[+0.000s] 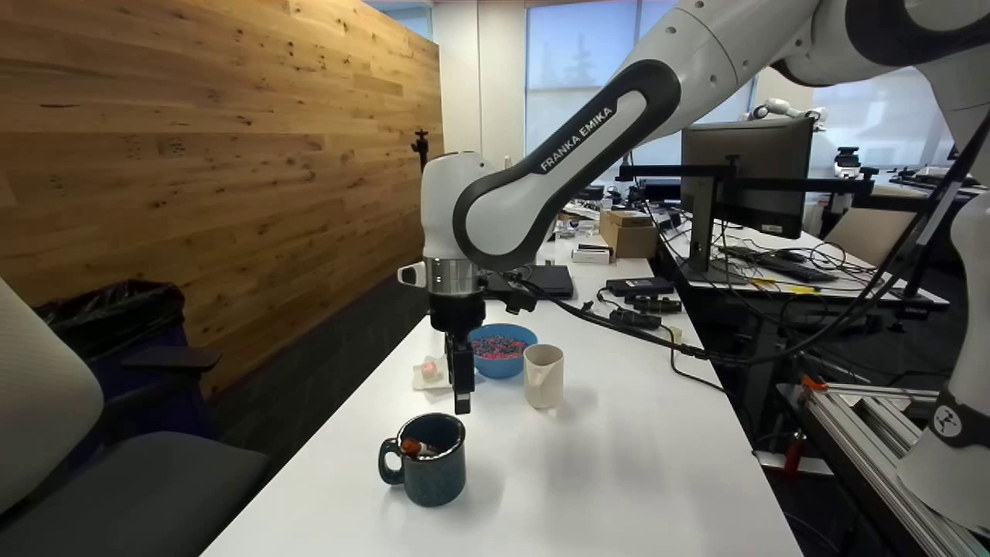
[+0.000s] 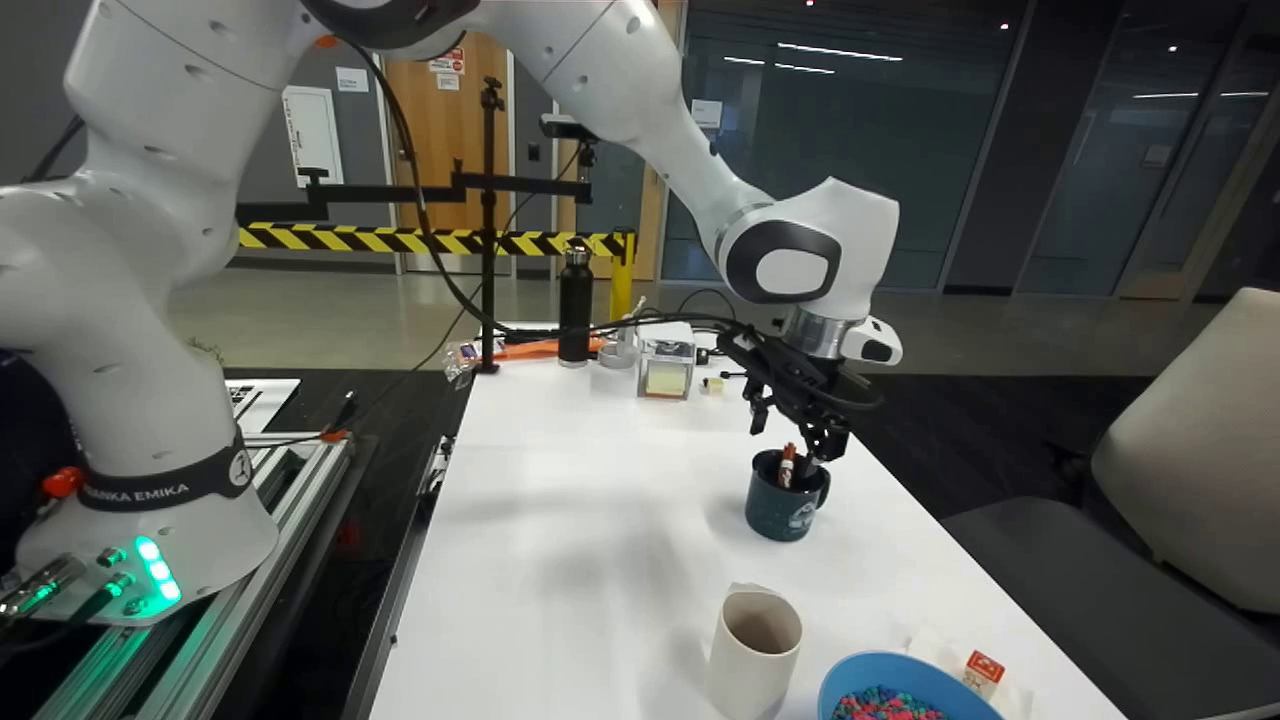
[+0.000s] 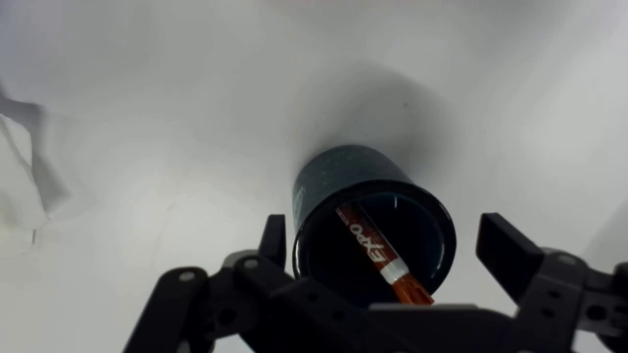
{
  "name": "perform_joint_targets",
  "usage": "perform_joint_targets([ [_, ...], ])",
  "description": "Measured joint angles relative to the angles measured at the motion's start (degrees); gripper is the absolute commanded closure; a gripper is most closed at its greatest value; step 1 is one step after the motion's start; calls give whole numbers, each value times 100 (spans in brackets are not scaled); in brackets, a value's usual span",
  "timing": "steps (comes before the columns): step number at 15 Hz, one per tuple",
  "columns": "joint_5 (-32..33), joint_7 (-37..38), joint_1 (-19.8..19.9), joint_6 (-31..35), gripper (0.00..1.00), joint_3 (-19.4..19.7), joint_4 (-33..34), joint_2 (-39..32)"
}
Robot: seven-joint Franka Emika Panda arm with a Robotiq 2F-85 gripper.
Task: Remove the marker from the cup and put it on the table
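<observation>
Wide-spread hand above mug on white table, chair and wooden wall alongside.

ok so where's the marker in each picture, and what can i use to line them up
In an exterior view: marker low, left of centre, orange end showing inside the teal mug.
In an exterior view: marker right of centre, lower half, orange end up in the mug.
Wrist view: marker below and right of centre, slanting down to the right inside the mug.
Shared landmark: the mug, in all three.

The gripper hangs above 1 teal mug holding 1 marker.
</observation>
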State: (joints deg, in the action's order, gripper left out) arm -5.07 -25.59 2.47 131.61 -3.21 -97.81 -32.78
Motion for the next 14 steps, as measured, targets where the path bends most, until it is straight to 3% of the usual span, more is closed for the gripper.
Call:
perform_joint_targets([
  [14,405,-6,-209,-196,0,-160,1447,-1045],
])
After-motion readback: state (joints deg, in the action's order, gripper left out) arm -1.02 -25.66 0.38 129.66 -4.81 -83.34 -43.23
